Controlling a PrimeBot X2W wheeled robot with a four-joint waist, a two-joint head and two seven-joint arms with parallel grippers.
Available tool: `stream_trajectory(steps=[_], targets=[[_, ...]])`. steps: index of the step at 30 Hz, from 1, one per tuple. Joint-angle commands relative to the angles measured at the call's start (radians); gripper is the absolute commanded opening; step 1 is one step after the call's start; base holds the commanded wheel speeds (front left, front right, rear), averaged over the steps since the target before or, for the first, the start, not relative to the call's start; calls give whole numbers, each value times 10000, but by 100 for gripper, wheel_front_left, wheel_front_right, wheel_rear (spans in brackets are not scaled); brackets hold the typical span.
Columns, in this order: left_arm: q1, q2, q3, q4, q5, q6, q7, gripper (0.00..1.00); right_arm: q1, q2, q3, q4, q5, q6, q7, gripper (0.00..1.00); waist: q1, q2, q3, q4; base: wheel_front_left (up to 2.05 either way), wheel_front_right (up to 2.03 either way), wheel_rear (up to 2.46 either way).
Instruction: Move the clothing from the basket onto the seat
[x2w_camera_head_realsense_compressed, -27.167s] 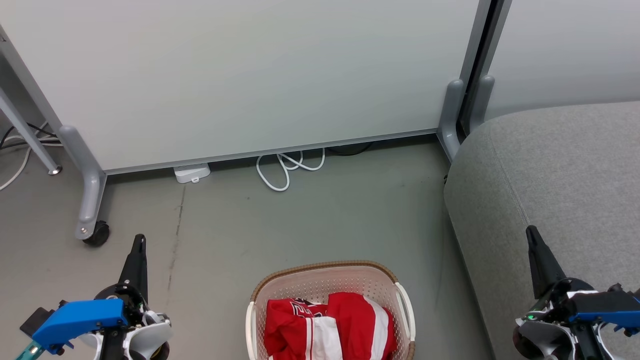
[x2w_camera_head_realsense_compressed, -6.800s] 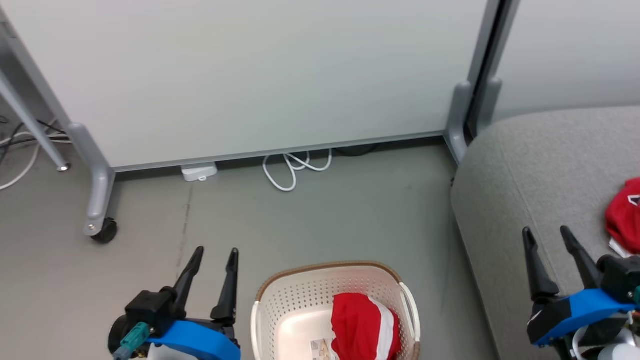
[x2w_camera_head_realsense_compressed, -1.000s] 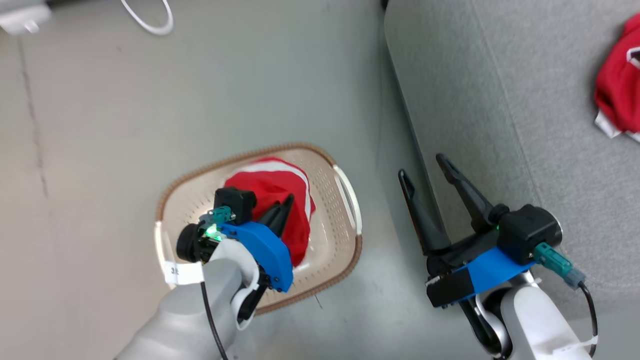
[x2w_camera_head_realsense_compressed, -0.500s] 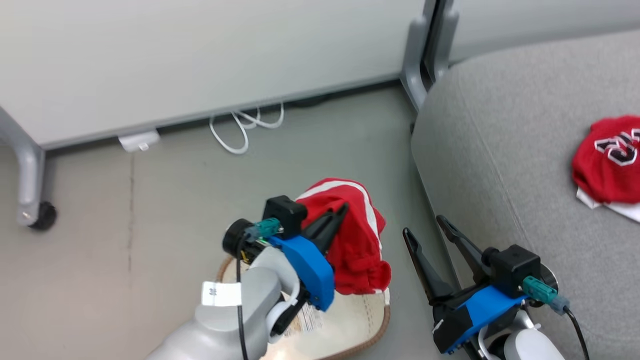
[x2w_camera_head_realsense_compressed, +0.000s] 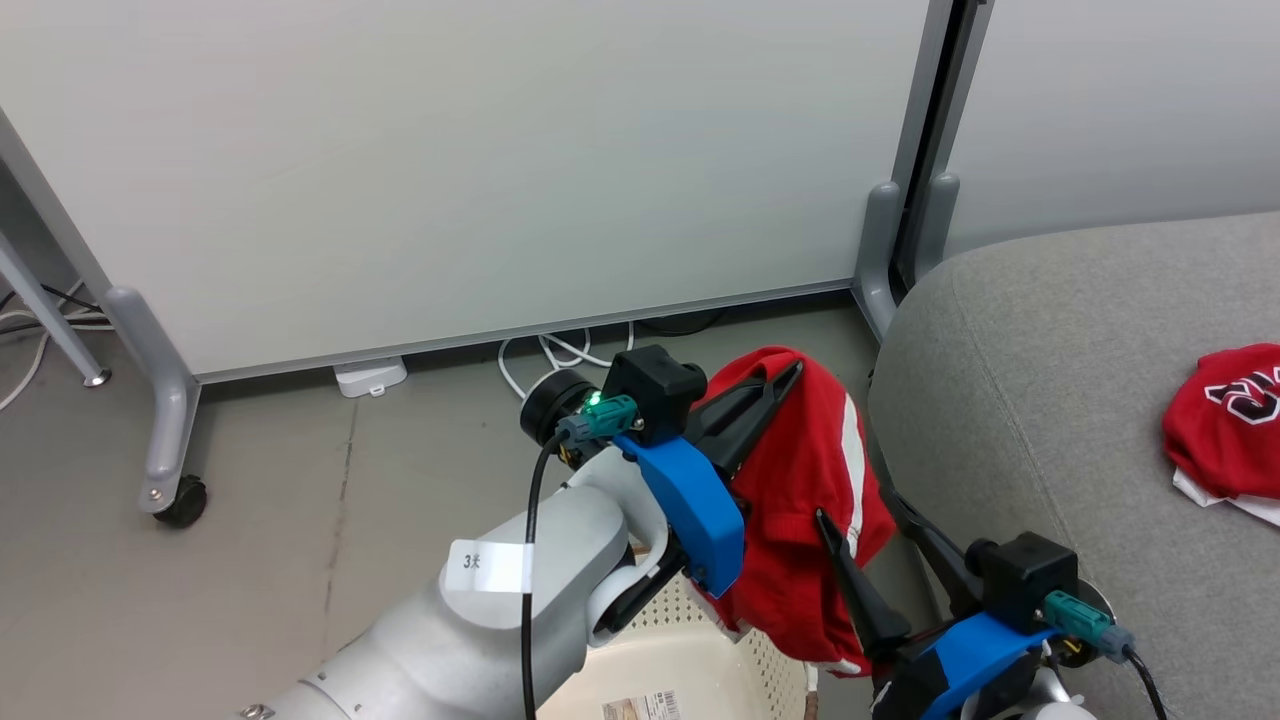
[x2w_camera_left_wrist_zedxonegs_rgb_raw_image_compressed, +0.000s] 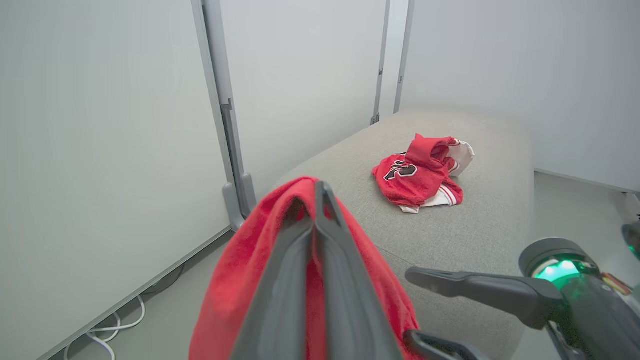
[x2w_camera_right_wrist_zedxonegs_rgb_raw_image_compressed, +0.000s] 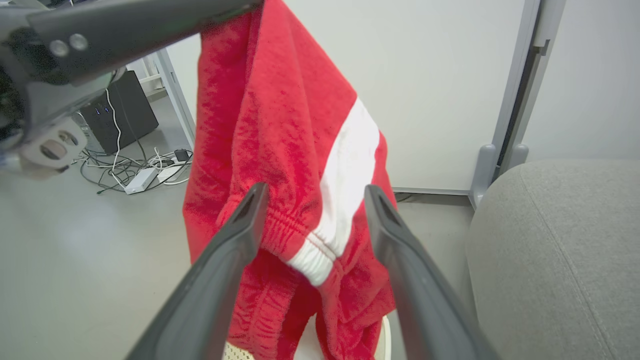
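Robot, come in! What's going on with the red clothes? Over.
Left gripper shut on striped garment, held above basket. Right gripper open, beside it. Lettered garment already on sofa.

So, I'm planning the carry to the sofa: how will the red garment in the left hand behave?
Probably floppy: the red garment hangs in folds from the shut left hand. Likely light, so it may swing. Its low hem could snag the basket rim.

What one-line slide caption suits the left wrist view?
Left gripper shut on a red garment, a lettered garment lying on the grey seat ahead.
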Motion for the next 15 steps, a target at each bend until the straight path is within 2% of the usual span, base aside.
stream_trajectory(steps=[1, 15], targets=[[-185, -20, -59, -63, 0, -16, -50, 0, 159, 34, 30, 6, 43, 5, 58, 100, 3, -1, -78, 43, 0, 0, 0], [-432, 39, -372, 8, -177, -16, -50, 0, 77, 90, 368, -103, 123, 5, 207, 100, 3, -1, -256, -49, 0, 0, 0]])
